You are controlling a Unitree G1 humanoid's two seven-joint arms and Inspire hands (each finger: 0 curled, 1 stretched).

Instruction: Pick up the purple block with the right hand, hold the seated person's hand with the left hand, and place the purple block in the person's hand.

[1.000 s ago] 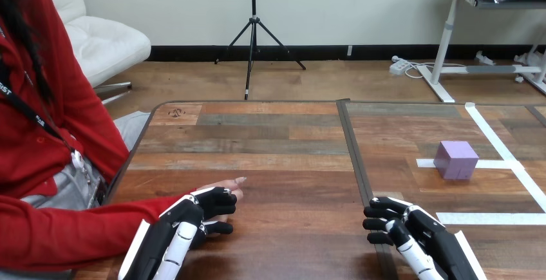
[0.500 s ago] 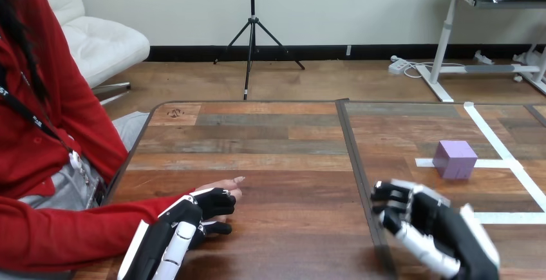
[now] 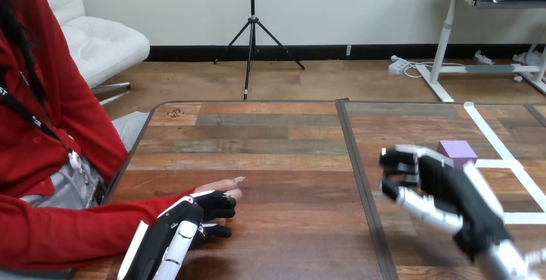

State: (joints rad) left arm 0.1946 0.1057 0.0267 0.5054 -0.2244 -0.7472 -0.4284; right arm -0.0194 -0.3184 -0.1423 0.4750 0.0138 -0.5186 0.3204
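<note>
The purple block (image 3: 458, 150) stands on the right half of the table, on a strip of white tape. My right hand (image 3: 445, 188) hovers above the table just in front of the block and hides its lower part. Its fingers are loosely bent and hold nothing, so it is open. At the front left, my left hand (image 3: 183, 222) lies over the person's hand (image 3: 224, 185). Its fingers curl across the top and its thumb closes in from the near side. The person's fingertips stick out beyond my fingers.
White tape lines (image 3: 494, 140) mark a box on the table's right side. A dark seam (image 3: 353, 158) runs between the two table halves. The person's red-sleeved forearm (image 3: 64, 228) rests along the front left edge.
My right hand has moved forward and right, up to the purple block, now covering its lower part. My left hand and the person's hand have stayed still.
</note>
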